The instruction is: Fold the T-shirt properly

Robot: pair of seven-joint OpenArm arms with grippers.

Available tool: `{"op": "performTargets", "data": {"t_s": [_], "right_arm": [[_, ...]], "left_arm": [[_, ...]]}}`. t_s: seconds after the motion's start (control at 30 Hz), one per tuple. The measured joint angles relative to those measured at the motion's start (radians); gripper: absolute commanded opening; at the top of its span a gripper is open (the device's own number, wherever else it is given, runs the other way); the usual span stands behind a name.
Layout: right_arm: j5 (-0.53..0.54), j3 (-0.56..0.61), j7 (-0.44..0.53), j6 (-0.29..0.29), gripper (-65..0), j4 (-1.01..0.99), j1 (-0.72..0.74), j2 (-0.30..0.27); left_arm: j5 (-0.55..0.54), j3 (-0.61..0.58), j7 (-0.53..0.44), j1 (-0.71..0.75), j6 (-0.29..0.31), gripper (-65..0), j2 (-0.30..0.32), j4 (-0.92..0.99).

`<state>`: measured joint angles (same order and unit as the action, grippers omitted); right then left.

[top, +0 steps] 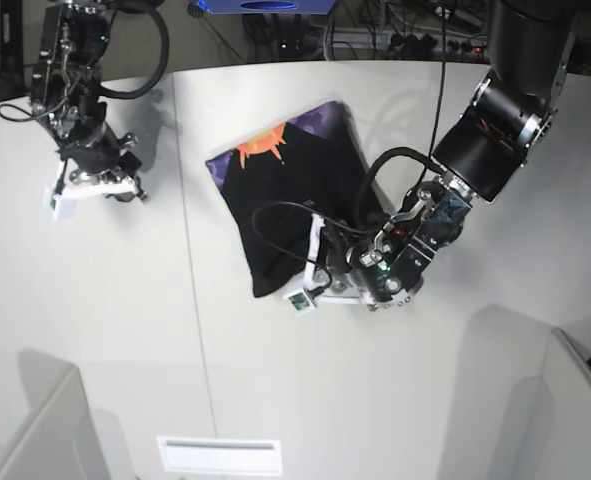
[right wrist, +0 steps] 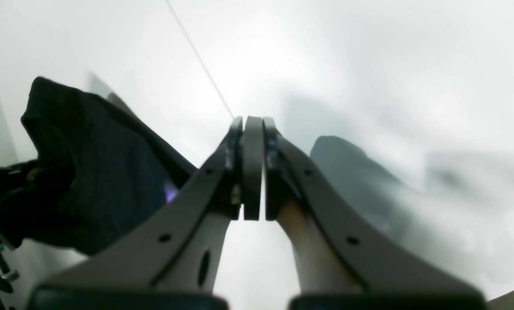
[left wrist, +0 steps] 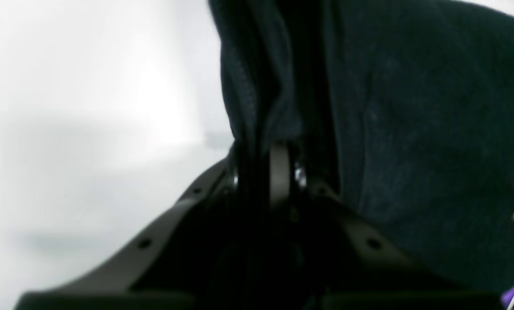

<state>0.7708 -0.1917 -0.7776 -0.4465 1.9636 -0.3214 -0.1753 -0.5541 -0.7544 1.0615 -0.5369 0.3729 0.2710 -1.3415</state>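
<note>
left wrist view: my left gripper (left wrist: 278,172) pinched on t-shirt (left wrist: 412,129) hem — holding edge to carry fold over. right gripper (right wrist: 252,168) closed empty, parked well aside. shirt partly folded mid table (top: 475,400), print up.

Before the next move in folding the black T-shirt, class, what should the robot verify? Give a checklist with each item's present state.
1. Left tool gripping the black cloth T-shirt: ok, dark fabric is bunched between its closed fingers in the left wrist view.
2. Right tool free of cloth: ok, shut on nothing above the white table.
3. Right arm clear of the shirt: ok, it is off to one side in the base view.
4. Shirt fully on the table: no, the left gripper holds its near edge lifted.
5. Printed graphic side: partly facing up at the far edge.
6. Fold edges aligned: cannot tell, the left arm hides the near corner.
</note>
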Motion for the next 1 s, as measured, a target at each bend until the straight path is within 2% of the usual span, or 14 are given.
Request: {"op": "performTargets", "data": {"t_s": [0.1,0.17,0.33,0.5,0.67,0.9,1.0], "right_arm": [[0.001,0.000,0.000,0.000,-65.0,0.000,-0.007,0.011],[-0.002,0.000,0.000,0.000,-65.0,0.000,-0.012,0.010],[-0.002,-0.001,0.000,0.000,-65.0,0.000,-0.018,0.010],[-0.008,-0.001,0.000,0.000,-65.0,0.000,-0.034,0.010],[-0.007,-0.001,0.002,0.000,-65.0,0.000,-0.037,0.010],[-0.008,-0.001,0.003,0.000,-65.0,0.000,-0.037,0.010],[-0.008,-0.001,0.003,0.000,-65.0,0.000,-0.037,0.010]], "left_arm": [[0.001,-0.076,-0.076,-0.005,0.001,-65.0,0.000,0.030],[-0.001,-0.116,-0.092,-0.011,0.005,-65.0,0.001,0.053],[-0.001,-0.195,-0.172,-0.076,0.071,-65.0,0.003,0.094],[0.000,-0.294,-0.253,-0.137,0.101,-65.0,0.000,0.133],[0.015,-0.327,-0.307,-0.160,0.134,-65.0,-0.042,0.203],[0.323,-0.316,-0.342,-0.137,0.242,-65.0,-0.150,0.251],[0.375,-0.316,-0.348,-0.127,0.282,-65.0,-0.173,0.246]]}}
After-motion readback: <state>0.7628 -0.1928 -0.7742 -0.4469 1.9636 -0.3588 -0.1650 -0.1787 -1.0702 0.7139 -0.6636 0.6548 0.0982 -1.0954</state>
